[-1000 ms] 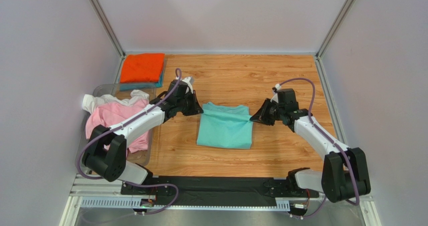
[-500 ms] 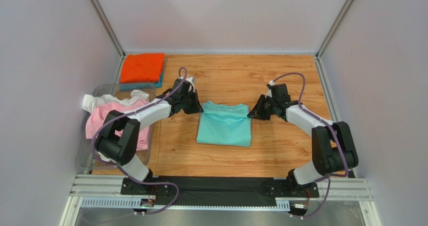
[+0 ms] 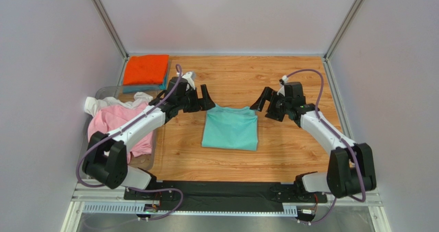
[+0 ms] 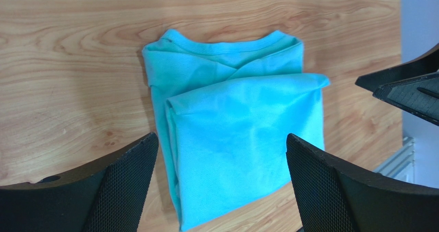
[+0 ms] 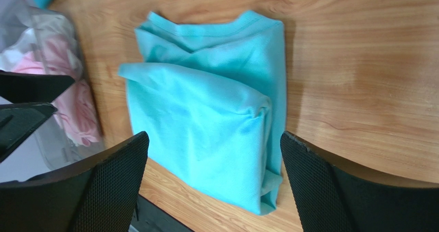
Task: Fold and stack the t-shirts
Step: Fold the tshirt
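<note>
Looking down at the table (image 3: 293, 149), I saw the mint-green t-shirt (image 3: 230, 128) lying folded at its middle, neckline toward the far edge. My left claw (image 3: 201, 100) hung by its far-left corner and my right claw (image 3: 264, 104) by its far-right corner — both spread wide, gripping nothing. The pink t-shirt (image 3: 116, 121) and white t-shirt (image 3: 95, 104) lay crumpled in the clear bin (image 3: 103, 91) at left — the orange t-shirt (image 3: 147, 69) sat folded beyond.

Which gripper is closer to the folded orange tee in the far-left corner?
Left. The left gripper is open just right of and nearer than the orange tee, by the mint-green tee's far-left corner. The right gripper, open too, is at its far-right corner, much farther off.
</note>
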You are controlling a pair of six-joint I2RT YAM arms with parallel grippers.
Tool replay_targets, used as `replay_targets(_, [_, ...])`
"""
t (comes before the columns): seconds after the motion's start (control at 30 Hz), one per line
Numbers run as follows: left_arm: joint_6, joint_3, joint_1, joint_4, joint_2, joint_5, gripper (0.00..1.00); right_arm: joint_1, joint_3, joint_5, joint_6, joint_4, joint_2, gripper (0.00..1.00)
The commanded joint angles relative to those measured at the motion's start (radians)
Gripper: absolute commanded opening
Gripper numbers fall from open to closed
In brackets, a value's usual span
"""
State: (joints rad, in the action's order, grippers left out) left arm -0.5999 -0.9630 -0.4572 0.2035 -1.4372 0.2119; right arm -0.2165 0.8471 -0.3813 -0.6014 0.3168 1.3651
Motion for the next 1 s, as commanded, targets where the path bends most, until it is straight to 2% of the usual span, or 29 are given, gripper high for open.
replay_targets(0.0, [-0.004, 0.041, -0.023, -0.024, 0.104, 0.046, 1.0, -0.004, -0.031, 0.004, 0.009, 0.022, -0.134, 1.0])
replay_targets(0.13, [-0.021, 0.053, -0.072, -0.027, 0.113, 0.078, 1.0, -0.055, -0.071, -0.036, -0.008, 0.015, -0.195, 1.0])
replay_targets(0.27, [-0.035, 0.053, -0.083, -0.079, 0.063, 0.118, 1.0, -0.087, -0.083, -0.021, -0.012, -0.013, -0.182, 1.0])
replay_targets(0.53, [-0.014, 0.012, -0.081, -0.199, -0.123, 0.147, 1.0, -0.09, -0.039, -0.021, 0.005, -0.148, -0.002, 1.0])
replay_targets(0.63, [-0.014, -0.022, -0.081, -0.197, -0.195, 0.149, 1.0, -0.09, -0.003, -0.018, 0.014, -0.179, 0.072, 1.0])
replay_targets(0.8, [-0.015, -0.034, -0.074, -0.199, -0.272, 0.136, 1.0, -0.089, 0.04, 0.01, 0.02, -0.168, 0.146, 1.0])
replay_targets(0.97, [-0.017, -0.022, -0.067, -0.236, -0.319, 0.115, 1.0, -0.09, 0.075, 0.094, 0.054, -0.091, 0.129, 1.0])
